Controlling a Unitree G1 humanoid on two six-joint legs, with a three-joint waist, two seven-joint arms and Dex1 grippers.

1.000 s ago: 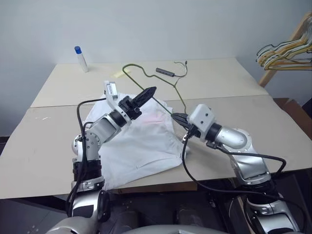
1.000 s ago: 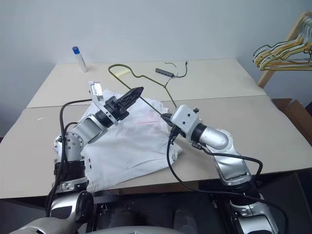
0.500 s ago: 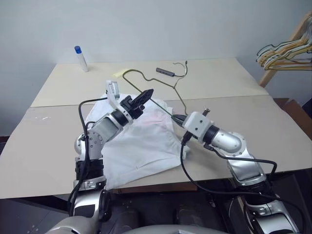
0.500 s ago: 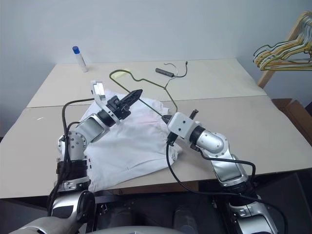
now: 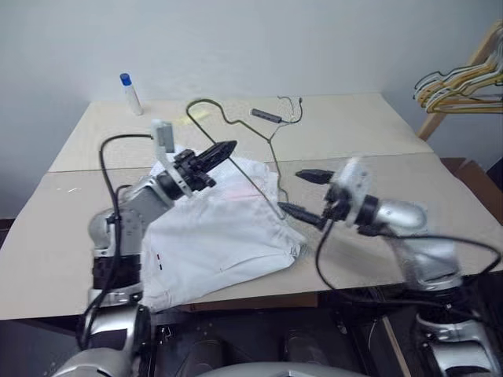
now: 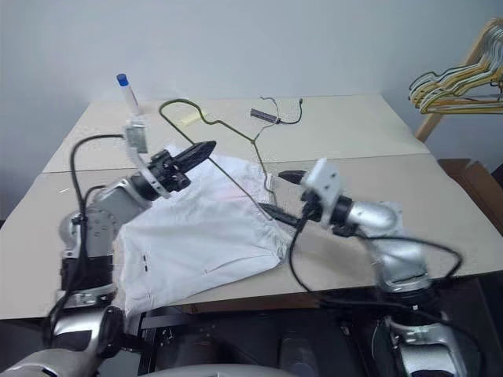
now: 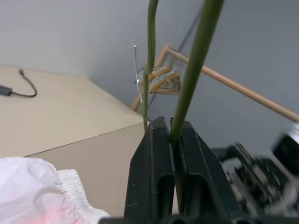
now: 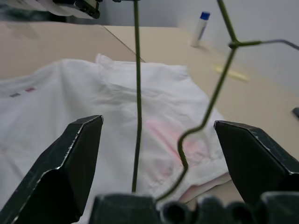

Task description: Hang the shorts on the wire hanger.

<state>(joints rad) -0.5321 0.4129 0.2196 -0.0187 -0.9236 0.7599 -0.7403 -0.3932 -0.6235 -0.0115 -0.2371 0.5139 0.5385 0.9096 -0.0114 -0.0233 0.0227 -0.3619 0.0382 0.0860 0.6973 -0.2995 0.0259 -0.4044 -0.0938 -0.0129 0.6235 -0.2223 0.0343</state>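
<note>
From the head views, the shorts (image 5: 224,239) lie spread on the desk (image 5: 369,126) while the left gripper (image 5: 228,147) has its fingers pinched together on the wire hanger (image 5: 236,126), held tilted above the shorts, and the right gripper (image 5: 302,192) spreads its fingers wide beside the wire's lower end. The left wrist view shows both black fingers (image 7: 152,172) clamped on the green wire. In the right wrist view the wide-apart fingers (image 8: 70,158) flank the wire over the white cloth without touching it.
</note>
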